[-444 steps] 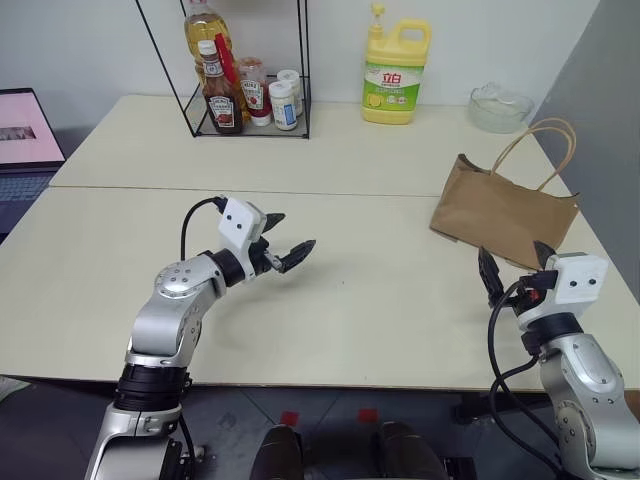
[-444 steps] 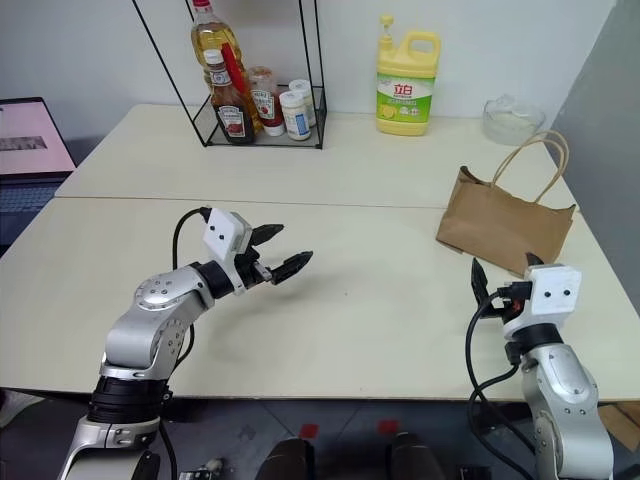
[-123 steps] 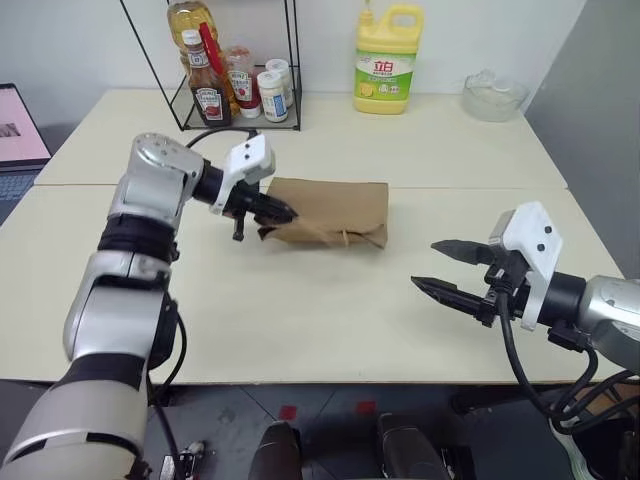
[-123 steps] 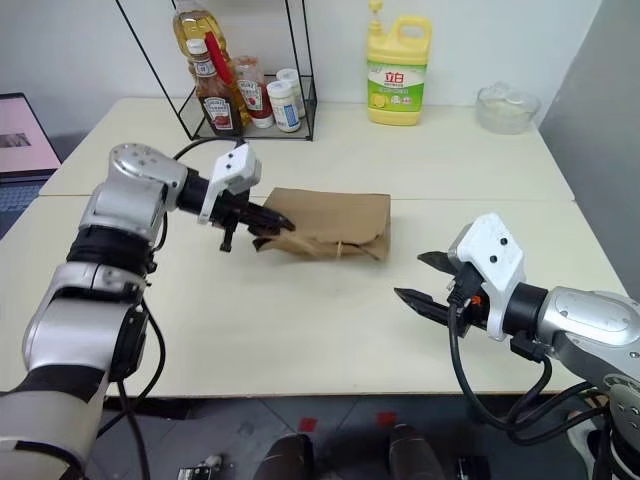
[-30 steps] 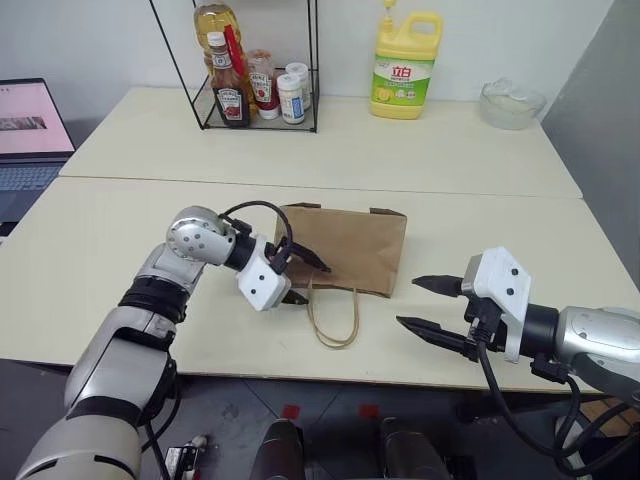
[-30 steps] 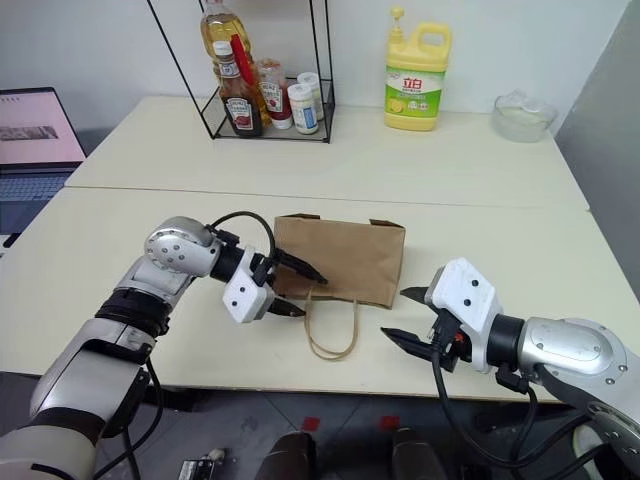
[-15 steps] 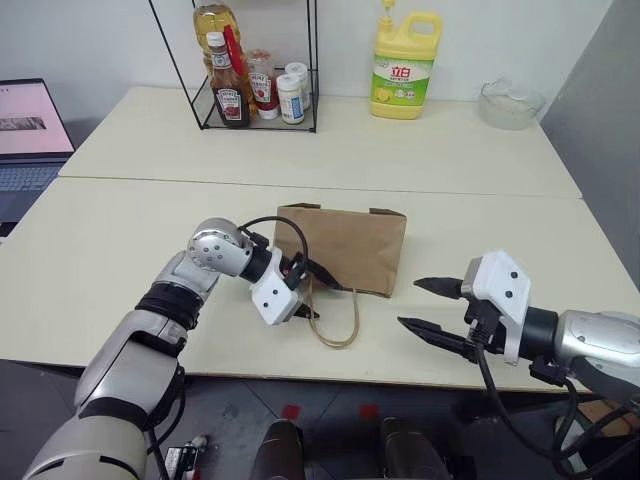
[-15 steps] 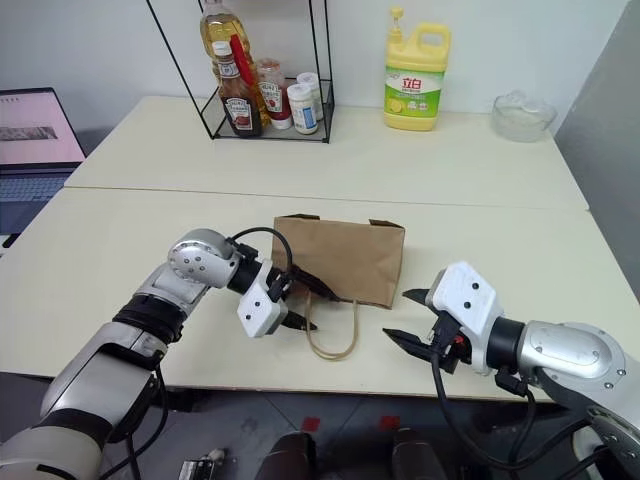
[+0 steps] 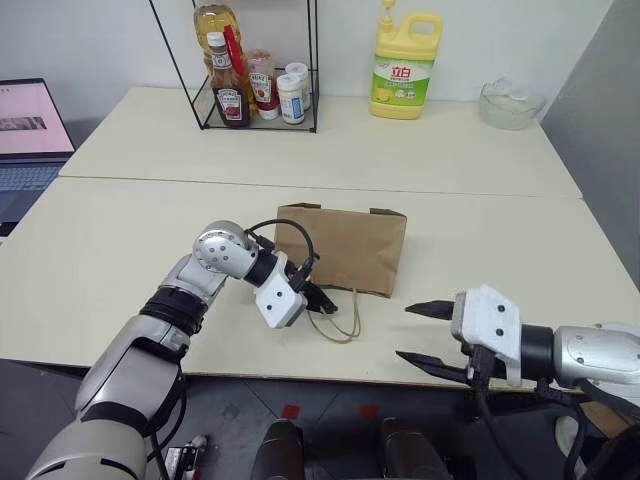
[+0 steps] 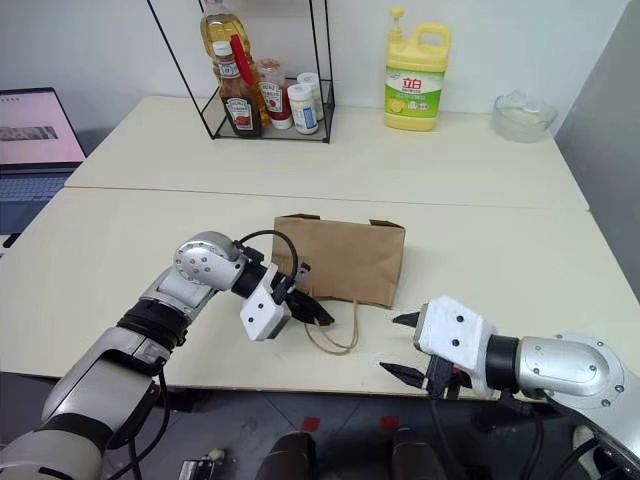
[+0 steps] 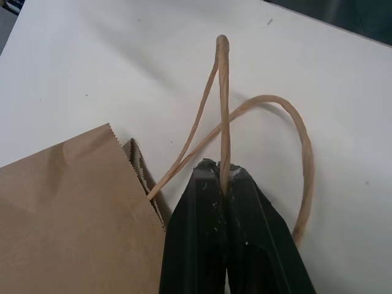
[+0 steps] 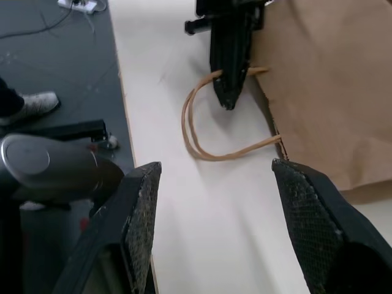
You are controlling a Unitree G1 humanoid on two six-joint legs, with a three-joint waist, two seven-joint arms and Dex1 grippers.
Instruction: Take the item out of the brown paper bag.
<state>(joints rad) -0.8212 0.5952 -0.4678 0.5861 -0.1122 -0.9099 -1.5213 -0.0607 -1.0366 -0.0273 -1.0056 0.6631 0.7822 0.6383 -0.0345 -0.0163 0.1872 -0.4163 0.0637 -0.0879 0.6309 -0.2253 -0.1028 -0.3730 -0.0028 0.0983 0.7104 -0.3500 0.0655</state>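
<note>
Leftmost, a laptop (image 9: 25, 125) sits at the left edge of the pale table (image 9: 120, 230), with a wire rack (image 9: 255, 70) of bottles behind. Nearer the front edge, the left gripper (image 9: 325, 301) is clamped tight on one loop handle (image 11: 223, 110) of the brown paper bag (image 9: 350, 245), which lies flat mid-table with bare tabletop around it. Whether the item is inside cannot be told. Further right, the right gripper (image 9: 425, 335) hangs spread and empty over the front edge, below a yellow jug (image 9: 403, 65) and glass bowl (image 9: 510, 104).
</note>
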